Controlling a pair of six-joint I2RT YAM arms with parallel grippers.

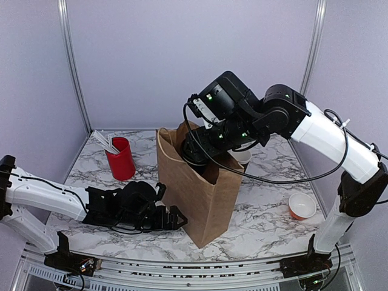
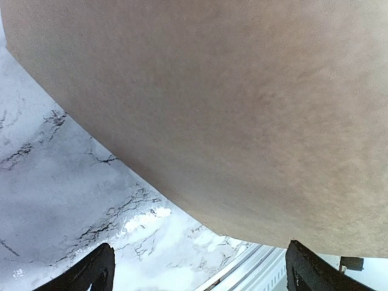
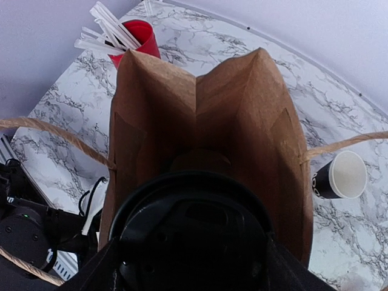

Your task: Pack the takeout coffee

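In the paper bag's mouth, takeout coffee (image 3: 194,236); red cup (image 1: 121,160), orange bowl (image 1: 302,206) aside.

The bag (image 3: 242,121) is showing matt, faintly fibrous brown paper, its handles (image 3: 345,145) perhaps twisted paper cord. The lid (image 3: 194,236) is gleaming as smooth black plastic, and the table (image 2: 73,200) is shining softly, marble-patterned.

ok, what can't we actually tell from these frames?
Sides of coffee cup: right wrist view, its lid covers them; top view, bag wall hides them.
Bag floor: right wrist view, lid blocks most.
Whether left gripper touches bag: left wrist view, blurred close-up; top view, too dark and small.
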